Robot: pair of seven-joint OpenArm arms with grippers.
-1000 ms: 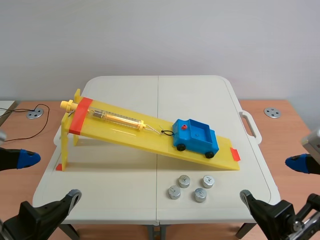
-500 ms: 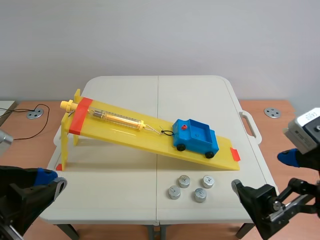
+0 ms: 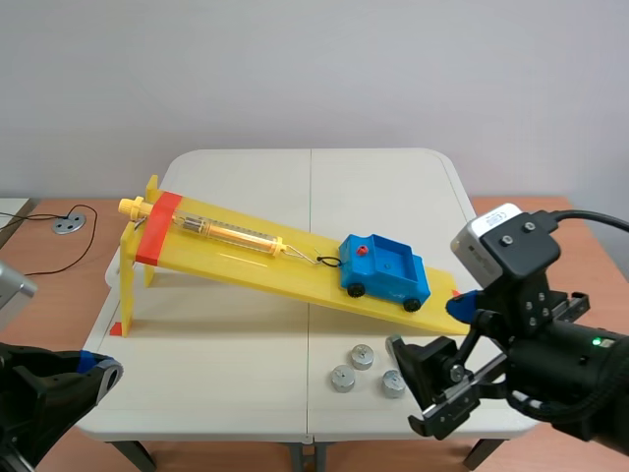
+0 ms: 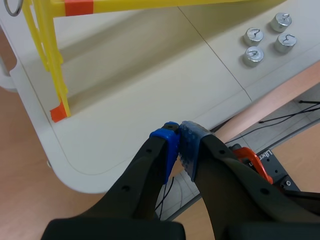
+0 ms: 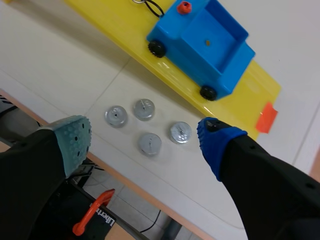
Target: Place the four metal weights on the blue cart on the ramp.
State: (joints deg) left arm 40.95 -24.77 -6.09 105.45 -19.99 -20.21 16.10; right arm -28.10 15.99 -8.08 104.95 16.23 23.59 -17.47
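The blue cart [image 3: 383,267] [image 5: 200,42] stands low on the yellow ramp [image 3: 246,258], its bed empty. The metal weights lie on the white table just below the ramp: three show in the scene view [image 3: 363,356] [image 3: 342,378] [image 3: 393,383], and the right arm hides the fourth. My right gripper [image 3: 427,325] [image 5: 145,140] hangs open above the cluster [image 5: 149,144], holding nothing. My left gripper [image 3: 98,367] [image 4: 178,145] is shut on nothing over the table's near left corner, far from the weights [image 4: 253,56].
The ramp's tall yellow support [image 4: 50,65] with an orange foot [image 4: 59,112] stands at the left. A spring scale [image 3: 226,234] lies on the ramp, hooked to the cart. The table's front edge [image 3: 246,433] runs close in front of the weights.
The right arm swung in from the right edge to above the weights, covering one, and its fingers narrowed a little. The left gripper dropped lower and its fingers closed.
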